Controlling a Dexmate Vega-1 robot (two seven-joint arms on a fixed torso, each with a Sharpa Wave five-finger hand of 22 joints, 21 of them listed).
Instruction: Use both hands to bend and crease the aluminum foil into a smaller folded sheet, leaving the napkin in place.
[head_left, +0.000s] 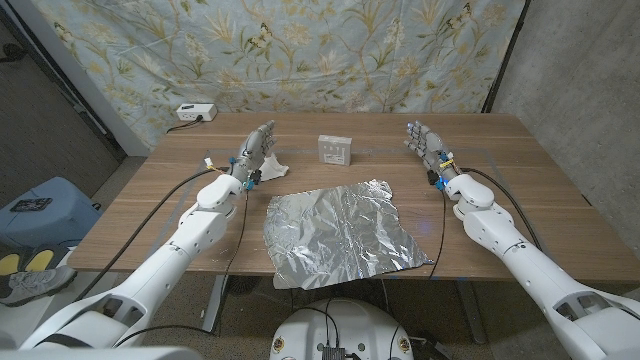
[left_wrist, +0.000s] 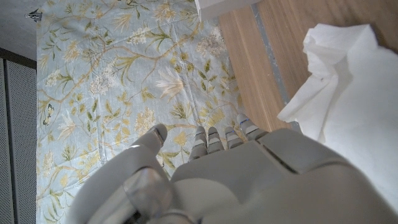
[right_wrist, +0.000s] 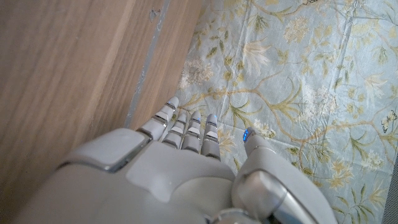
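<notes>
A crinkled sheet of aluminum foil (head_left: 342, 233) lies spread on the wooden table (head_left: 540, 200), near the front edge at the middle. A white napkin (head_left: 268, 168) lies crumpled at the left, right beside my left hand (head_left: 256, 150); it also shows large in the left wrist view as the napkin (left_wrist: 348, 93). My left hand (left_wrist: 249, 180) holds nothing, its fingers straight and apart. My right hand (head_left: 426, 144) stands over the table's right part, fingers extended, holding nothing; my right hand (right_wrist: 180, 174) shows the same from behind. Both hands are behind the foil, apart from it.
A small white square box (head_left: 335, 149) stands at the table's middle back. A white power strip (head_left: 194, 111) sits on the table at the far left corner. A floral curtain (head_left: 330, 50) hangs behind the table. A blue bin (head_left: 40, 205) stands on the floor at the left.
</notes>
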